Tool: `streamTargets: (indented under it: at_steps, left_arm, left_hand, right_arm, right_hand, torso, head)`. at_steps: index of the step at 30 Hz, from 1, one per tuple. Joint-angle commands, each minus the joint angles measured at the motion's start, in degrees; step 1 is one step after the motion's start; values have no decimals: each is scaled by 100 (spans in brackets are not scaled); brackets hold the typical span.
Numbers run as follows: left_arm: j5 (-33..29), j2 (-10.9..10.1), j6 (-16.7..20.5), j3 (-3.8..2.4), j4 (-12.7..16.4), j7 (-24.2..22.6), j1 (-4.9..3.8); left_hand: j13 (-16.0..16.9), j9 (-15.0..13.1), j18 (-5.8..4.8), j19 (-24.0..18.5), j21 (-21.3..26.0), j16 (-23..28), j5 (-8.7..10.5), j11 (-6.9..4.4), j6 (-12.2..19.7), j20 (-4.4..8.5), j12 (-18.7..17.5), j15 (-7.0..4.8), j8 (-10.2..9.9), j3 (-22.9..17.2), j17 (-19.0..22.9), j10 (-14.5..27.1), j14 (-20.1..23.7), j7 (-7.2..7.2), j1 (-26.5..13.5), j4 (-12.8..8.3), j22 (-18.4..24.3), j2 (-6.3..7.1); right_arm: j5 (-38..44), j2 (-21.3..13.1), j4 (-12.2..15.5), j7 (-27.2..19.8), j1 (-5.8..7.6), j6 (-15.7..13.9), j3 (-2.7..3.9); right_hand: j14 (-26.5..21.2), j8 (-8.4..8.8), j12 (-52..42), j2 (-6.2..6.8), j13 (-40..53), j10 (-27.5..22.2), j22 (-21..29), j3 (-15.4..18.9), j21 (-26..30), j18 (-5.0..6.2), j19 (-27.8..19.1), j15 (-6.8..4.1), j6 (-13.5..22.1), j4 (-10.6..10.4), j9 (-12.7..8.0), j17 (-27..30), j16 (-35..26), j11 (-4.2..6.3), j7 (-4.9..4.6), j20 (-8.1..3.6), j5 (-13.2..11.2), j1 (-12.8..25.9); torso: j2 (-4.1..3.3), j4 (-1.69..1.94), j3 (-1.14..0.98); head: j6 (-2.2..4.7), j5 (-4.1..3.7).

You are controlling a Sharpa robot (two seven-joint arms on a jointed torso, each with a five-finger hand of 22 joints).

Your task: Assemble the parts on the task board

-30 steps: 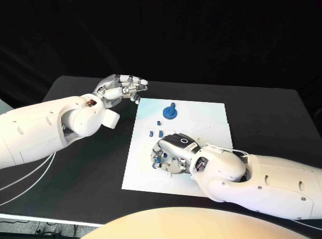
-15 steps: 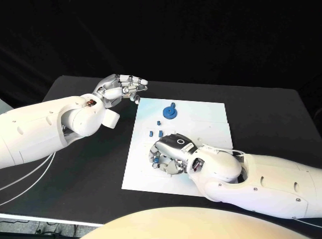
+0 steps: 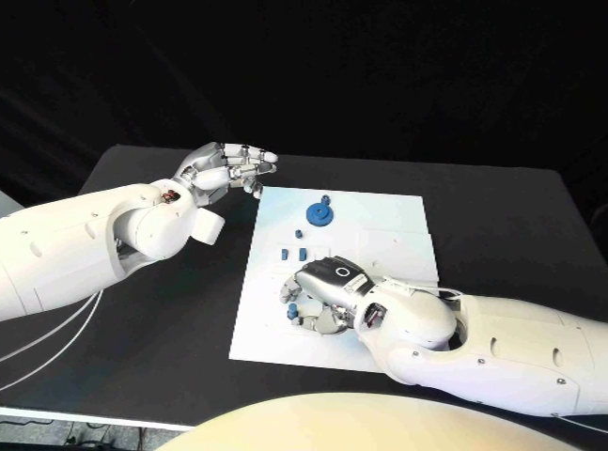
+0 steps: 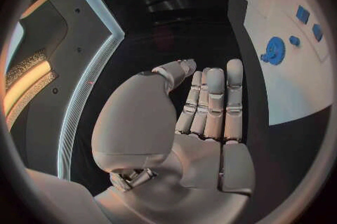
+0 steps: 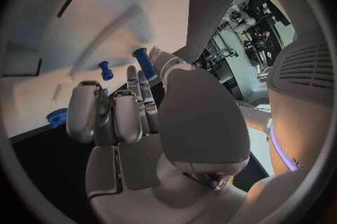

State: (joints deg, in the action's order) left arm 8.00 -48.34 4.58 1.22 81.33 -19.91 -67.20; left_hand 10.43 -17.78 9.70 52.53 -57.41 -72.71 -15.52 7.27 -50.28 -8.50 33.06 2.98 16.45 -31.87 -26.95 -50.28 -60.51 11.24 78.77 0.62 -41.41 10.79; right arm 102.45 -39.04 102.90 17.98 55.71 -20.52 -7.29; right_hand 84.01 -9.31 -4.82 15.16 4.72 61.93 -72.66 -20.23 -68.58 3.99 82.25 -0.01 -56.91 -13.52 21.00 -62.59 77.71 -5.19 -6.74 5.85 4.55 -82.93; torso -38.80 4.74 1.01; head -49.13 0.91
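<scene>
right hand [image 3: 334, 293] has slid a bit toward the board's near-left corner over the last sec, fingers curled down on the small blue parts [image 3: 294, 308]; can't tell if it's actually got one. left hand [image 3: 226, 169] hasn't budged, loosely curled, empty, off the task board [image 3: 385, 216]. blue gear [image 3: 322, 213] untouched on the far end. looks like pickup in progress.
</scene>
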Motion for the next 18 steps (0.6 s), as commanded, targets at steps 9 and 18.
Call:
streamTargets:
  at_steps: [9,18]
  left_arm:
    - [-33,-4,-80,-3,11,-28,-2]
    - [-33,-17,-73,-2,8,-26,-2]
  left_hand:
    - [-7,-9,92,27,29,26,-19,6,31,-1,38,6,29,12,2,52,13,-21,8,-29,8,-47]
    - [-8,-12,92,30,28,25,-20,5,33,0,49,5,42,7,0,63,13,-23,14,-36,10,-56]
  right_arm:
    - [-39,-142,136,-211,-11,-587,1]
    - [-1072,-775,518,-457,170,-737,62]
  right_hand:
    - [-34,281,-211,-148,-95,-750,512,1169,706,202,-173,133,212,-328,-110,268,-136,-133,86,78,5,-466]
    - [-72,400,-451,-107,-65,-831,723,1713,994,250,-216,140,366,-344,-167,327,-150,-135,145,106,-10,-340]
  torso:
    - [-1,-1,-3]
    - [11,-7,3]
  head:
    - [33,-36]
    - [94,-157]
